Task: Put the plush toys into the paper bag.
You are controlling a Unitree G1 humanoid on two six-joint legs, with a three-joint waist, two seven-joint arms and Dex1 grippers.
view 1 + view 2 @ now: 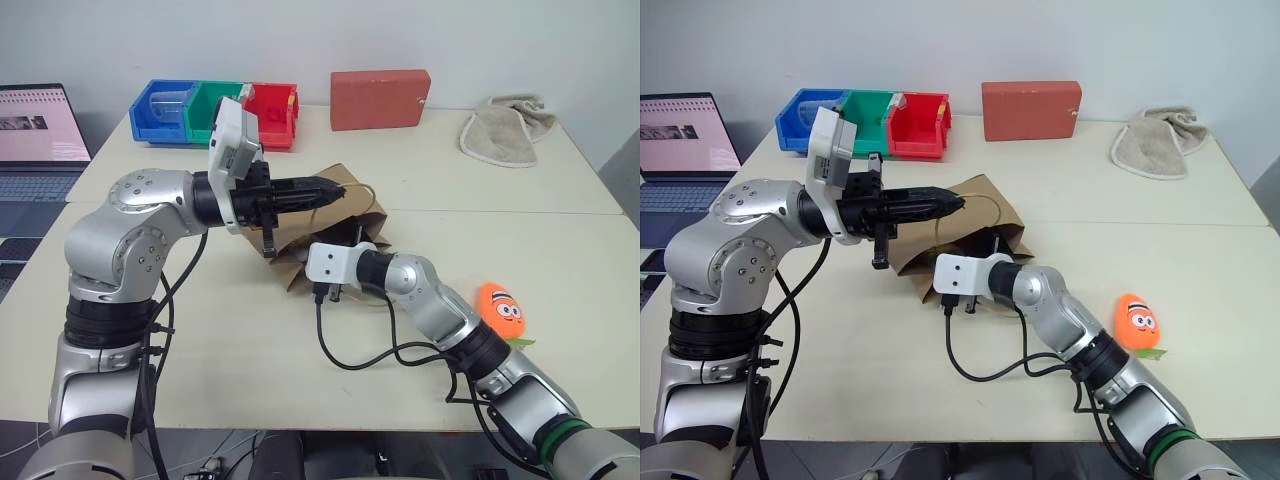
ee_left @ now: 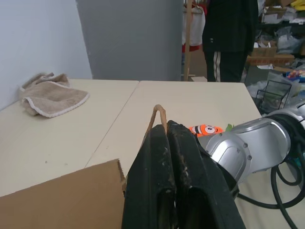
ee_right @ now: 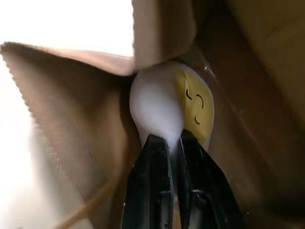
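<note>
Paper bag (image 1: 975, 235) lies on its side at mid-table, mouth facing the robot's right arm. One loop handle (image 2: 157, 117) is raised: the left gripper (image 1: 325, 192), fingers pressed together on it, holds that handle and so lifts the upper wall of the bag. This gripper points level, toward the robot's right.

White plush toy (image 3: 167, 107) sits inside the bag, brown paper on all sides. Its yellow face (image 3: 198, 107) with thin black curved marks is turned to one side; its long axis runs deeper into the bag. The right gripper (image 3: 174, 143) is in the bag mouth, fingers narrowly parted and pinching the toy's near end.

Orange plush toy (image 1: 500, 308) lies on the table just beside the right forearm, well apart from the bag, eyes up, long axis roughly along the table's near-to-far line.

Surroundings: table (image 1: 200, 360); red box (image 1: 380, 98), beige towel (image 1: 505, 130) and blue, green and red bins (image 1: 215, 110) along the far edge. Laptop (image 1: 35, 130) at far left; screen text not readable. No labels legible. A person (image 2: 231, 38) stands beyond the table.
</note>
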